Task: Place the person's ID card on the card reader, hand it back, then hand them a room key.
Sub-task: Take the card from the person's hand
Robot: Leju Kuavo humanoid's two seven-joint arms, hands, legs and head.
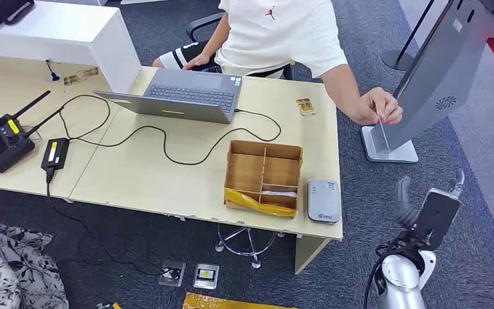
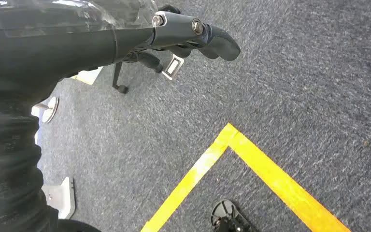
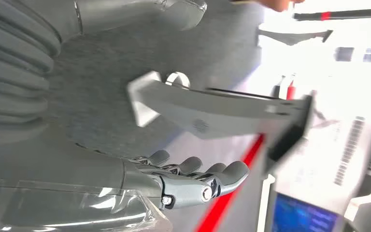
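**Reach up and take the card**

The right hand (image 1: 432, 209) is raised beside the desk, fingers apart and holding nothing. Up and ahead of it, well apart, a person's hand (image 1: 377, 106) holds the ID card (image 1: 381, 131) out past the desk's edge. The next move, I think, is to lift the right hand up under the card, slowly, and pinch it by its free end, away from the person's fingers.

The left hand (image 2: 193, 36) hangs low over the carpet (image 2: 294, 96), fingers open with nothing in them.

The card reader (image 1: 323, 200) lies on the desk (image 1: 135, 174), to the left of the right hand, just beside a cardboard tray (image 1: 262, 177). Farther left are a laptop (image 1: 186, 95) and black cables. A grey kiosk (image 1: 437, 71) stands ahead of the right hand.
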